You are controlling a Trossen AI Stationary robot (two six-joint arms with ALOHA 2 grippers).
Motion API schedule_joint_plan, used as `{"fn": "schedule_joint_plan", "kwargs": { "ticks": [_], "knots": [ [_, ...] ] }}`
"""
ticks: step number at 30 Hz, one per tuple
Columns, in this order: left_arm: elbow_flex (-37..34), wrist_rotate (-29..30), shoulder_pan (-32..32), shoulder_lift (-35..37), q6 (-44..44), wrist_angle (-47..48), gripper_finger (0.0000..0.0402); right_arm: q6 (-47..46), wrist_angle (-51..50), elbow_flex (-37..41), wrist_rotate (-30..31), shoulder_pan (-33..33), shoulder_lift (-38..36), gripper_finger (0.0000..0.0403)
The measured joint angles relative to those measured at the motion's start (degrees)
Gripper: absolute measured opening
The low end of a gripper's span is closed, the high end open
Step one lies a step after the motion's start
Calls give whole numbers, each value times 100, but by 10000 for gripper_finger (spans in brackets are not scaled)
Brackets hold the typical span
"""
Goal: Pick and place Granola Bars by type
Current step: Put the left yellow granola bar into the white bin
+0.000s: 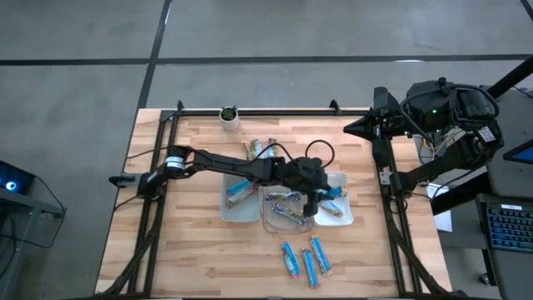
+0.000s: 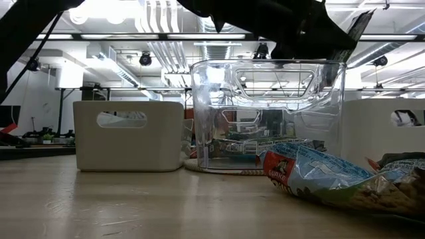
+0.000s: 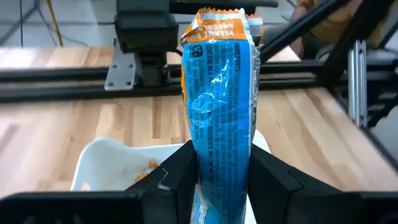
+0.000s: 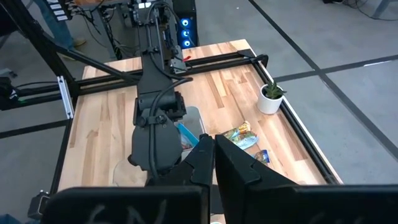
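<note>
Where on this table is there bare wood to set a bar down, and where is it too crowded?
Bare wood lies left of the left tray toward the table's left edge, and along the front edge left of the loose blue bars. It is crowded around the three trays, where the left gripper holds a blue bar.

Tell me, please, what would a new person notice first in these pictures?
First, the left end effector, reaching across the table over the three trays and gripping an upright blue granola bar. Next, the clear middle tray between two white trays. Then three blue bars lying loose on the wood near the front edge, while the right arm waits folded beside the table.
</note>
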State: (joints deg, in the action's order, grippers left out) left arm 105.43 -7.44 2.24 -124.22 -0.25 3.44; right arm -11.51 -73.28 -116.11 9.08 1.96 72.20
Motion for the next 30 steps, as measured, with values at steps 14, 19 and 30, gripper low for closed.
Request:
{"fn": "schedule_joint_plan", "kwargs": {
  "ticks": [14,19,30],
  "knots": [
    [-2,272,57,2,4240,-210,106,-36,0,0,0,0,1,9],
    [-2,506,66,7,5891,-316,106,-50,0,2,2,1,17,9],
    [-2,586,94,7,6642,-302,106,-52,6,19,2,0,20,9]
  ]
}}
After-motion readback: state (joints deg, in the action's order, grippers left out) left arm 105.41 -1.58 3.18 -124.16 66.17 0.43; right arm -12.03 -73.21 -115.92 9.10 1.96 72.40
